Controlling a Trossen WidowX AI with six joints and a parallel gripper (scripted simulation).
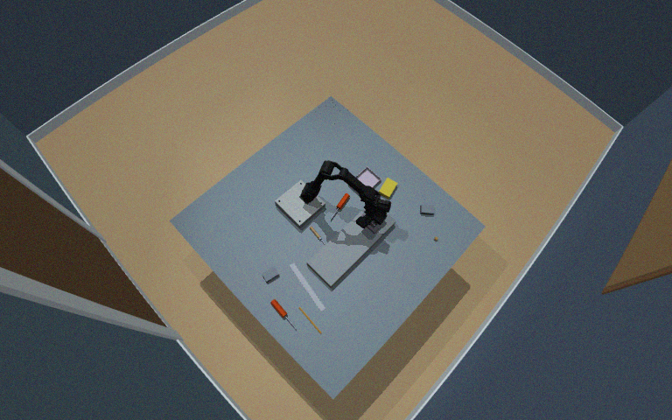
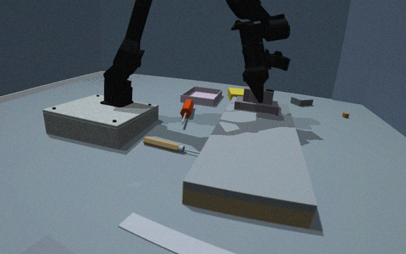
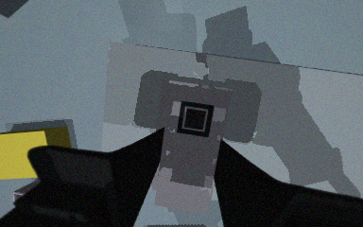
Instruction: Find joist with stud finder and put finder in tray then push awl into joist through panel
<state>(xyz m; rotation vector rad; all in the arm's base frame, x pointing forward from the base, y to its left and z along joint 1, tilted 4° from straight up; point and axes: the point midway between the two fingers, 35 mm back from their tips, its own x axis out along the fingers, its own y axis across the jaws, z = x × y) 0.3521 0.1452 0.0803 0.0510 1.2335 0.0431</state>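
Note:
My gripper (image 2: 260, 101) (image 3: 189, 133) is shut on the mauve stud finder (image 2: 254, 107) (image 3: 189, 189), which is upright at the far end of the pale grey floor panel (image 1: 337, 262) (image 2: 251, 161) (image 3: 331, 95). Its base looks flat on the panel; a tiny gap cannot be ruled out. The square display (image 3: 195, 119) on its top is dark, with no green showing. The awl (image 1: 315, 234) (image 2: 161, 143), with a wooden handle, lies between the robot's base and the panel, tip toward the panel. The pink tray (image 2: 197, 100) is empty, behind the panel's left side. The joist is hidden.
An orange screwdriver (image 1: 342, 200) (image 2: 186, 108) lies between base and tray. A yellow block (image 1: 388, 187) (image 2: 235, 92) (image 3: 23, 155) is near the panel's far end. Another screwdriver (image 1: 278, 308), a pencil (image 1: 310, 320), a white strip (image 1: 307, 287), grey blocks (image 1: 427, 210) (image 1: 270, 275) and a tiny cube (image 1: 436, 239) lie farther out.

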